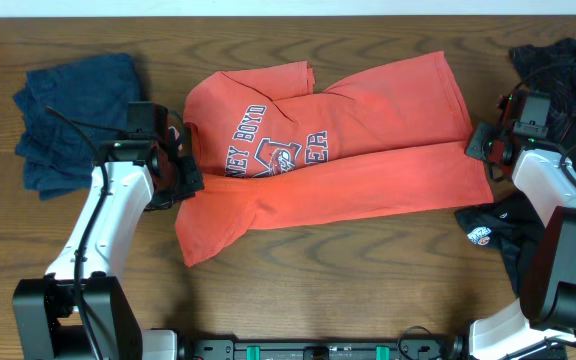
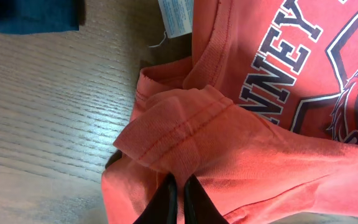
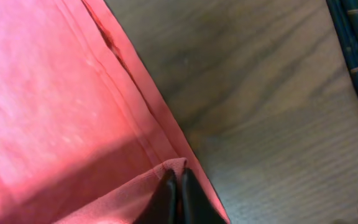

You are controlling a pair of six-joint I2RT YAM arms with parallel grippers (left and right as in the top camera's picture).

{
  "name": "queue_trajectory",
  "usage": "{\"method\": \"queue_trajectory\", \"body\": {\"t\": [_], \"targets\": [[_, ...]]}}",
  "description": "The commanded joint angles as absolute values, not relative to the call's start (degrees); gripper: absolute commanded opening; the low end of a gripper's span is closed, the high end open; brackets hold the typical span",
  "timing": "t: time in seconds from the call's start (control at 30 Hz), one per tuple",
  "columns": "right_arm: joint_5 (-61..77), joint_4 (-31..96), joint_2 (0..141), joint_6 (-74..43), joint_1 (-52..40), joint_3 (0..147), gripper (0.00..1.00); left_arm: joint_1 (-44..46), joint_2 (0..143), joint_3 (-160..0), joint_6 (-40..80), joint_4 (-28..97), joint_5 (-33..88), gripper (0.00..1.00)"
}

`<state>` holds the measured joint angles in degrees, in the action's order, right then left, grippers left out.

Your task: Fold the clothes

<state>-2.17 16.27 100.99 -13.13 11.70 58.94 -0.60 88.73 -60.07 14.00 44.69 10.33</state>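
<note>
Wide wooden table [image 1: 368, 300]. Spread across its middle, coral-red shirt [image 1: 388, 130], printed logo up, near side folded over on itself. At far left, crumpled navy-blue garment [image 1: 73, 115], apart from the shirt. Along the right edge, black garments [image 1: 566, 68], one far, one nearer with a small round print. At the shirt's left side, left gripper [image 2: 179, 182], fingers almost together, pinching a bunched hem fold. At the shirt's right edge, right gripper [image 3: 174, 178], likewise clamped on a pinch of hem.
</note>
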Motion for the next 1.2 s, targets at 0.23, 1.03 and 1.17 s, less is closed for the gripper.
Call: {"method": "queue_trajectory", "body": {"t": [0.23,1.03,1.17], "targets": [[-3.1,17.8,100.0,-13.4,11.7,59.9,0.26,-0.9,88.7,-59.9,14.7,42.6,10.0,0.5],[-0.2,25.9,100.5,-12.6,11.6,53.8,0.22,0.4,91.1,-59.8,17.5,35.3,15.0,0.51],[-0.2,25.5,100.5,-12.6,11.6,52.5,0.22,2.5,92.3,-59.8,17.5,31.5,15.0,0.51]]}}
